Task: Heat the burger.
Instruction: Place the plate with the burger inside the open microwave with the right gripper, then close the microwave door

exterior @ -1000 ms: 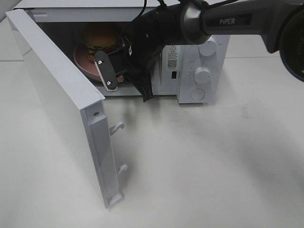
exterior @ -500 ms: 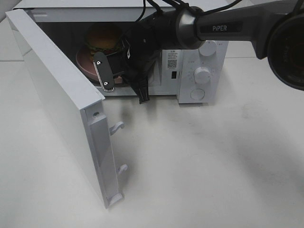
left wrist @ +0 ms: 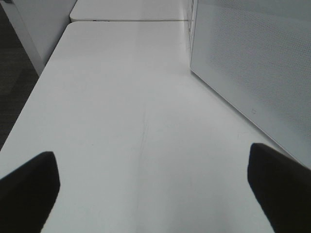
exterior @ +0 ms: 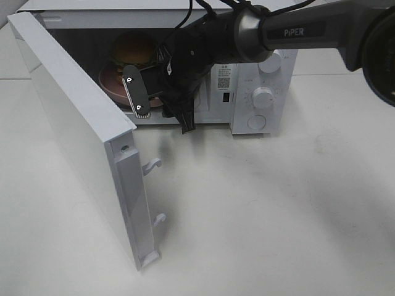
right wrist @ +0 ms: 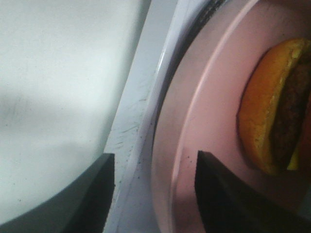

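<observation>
Right gripper (right wrist: 153,194): jaws just sprung apart and now straddle the rim of the pink plate (right wrist: 194,121), gripping nothing. A second ago they were pinched shut.

Reads as delivery done. The plate sits inside the microwave (exterior: 241,92) with the burger (exterior: 133,48) on it, at the gripper's 11 o'clock in the high view.

Likely next: withdraw, then shut the door (exterior: 74,123), which hangs open toward 7 o'clock.

Left gripper (left wrist: 150,194): spread wide, empty, over the table (left wrist: 121,97).

Count: one burger, one plate, one microwave, one door, two door hooks (exterior: 153,165), two grippers.
</observation>
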### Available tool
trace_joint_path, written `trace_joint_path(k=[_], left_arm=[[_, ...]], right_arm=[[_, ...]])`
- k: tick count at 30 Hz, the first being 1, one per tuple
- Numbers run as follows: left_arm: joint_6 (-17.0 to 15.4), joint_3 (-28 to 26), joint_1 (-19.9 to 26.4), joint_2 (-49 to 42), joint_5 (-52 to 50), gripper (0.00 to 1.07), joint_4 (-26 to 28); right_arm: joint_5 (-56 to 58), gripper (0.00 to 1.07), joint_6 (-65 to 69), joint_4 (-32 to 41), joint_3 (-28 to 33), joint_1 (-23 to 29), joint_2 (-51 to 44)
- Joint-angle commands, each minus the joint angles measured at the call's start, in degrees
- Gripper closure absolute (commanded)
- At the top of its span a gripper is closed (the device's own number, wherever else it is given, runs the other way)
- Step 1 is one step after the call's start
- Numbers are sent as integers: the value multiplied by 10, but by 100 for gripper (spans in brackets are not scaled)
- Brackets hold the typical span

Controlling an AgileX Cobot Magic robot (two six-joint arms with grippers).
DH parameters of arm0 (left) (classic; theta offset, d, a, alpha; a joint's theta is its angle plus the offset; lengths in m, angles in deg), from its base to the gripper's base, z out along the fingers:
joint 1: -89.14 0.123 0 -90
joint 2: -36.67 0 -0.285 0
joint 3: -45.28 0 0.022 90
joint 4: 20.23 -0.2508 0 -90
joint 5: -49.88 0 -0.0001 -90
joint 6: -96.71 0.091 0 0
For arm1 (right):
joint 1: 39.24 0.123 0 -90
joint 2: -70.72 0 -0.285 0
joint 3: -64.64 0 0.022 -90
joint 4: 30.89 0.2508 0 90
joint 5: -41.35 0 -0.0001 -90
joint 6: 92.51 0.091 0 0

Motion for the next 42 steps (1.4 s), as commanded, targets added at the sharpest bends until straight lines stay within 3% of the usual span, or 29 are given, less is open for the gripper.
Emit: trace_joint_path(k=[1,14,17,25,34,42], left_arm=[[-1,-1,1,-8,1,9,-2],[-1,-1,1,-8,1,9,-2],[-1,-1,1,-8,1,9,-2],[-1,-1,1,-8,1,9,-2],[-1,-1,1,-8,1,9,-2],[-1,-1,1,-8,1,9,-2]], right_arm=[[-11,51,2,2,18,0,-15],[-49,34,37,1,133,0,-97],[-49,33,37,1,143,0,-103],[-76,33,39,-9,248,0,-179],[-81,33,59,-23,327,-17,-250],[-94,33,133,-33,416,-20,-339]])
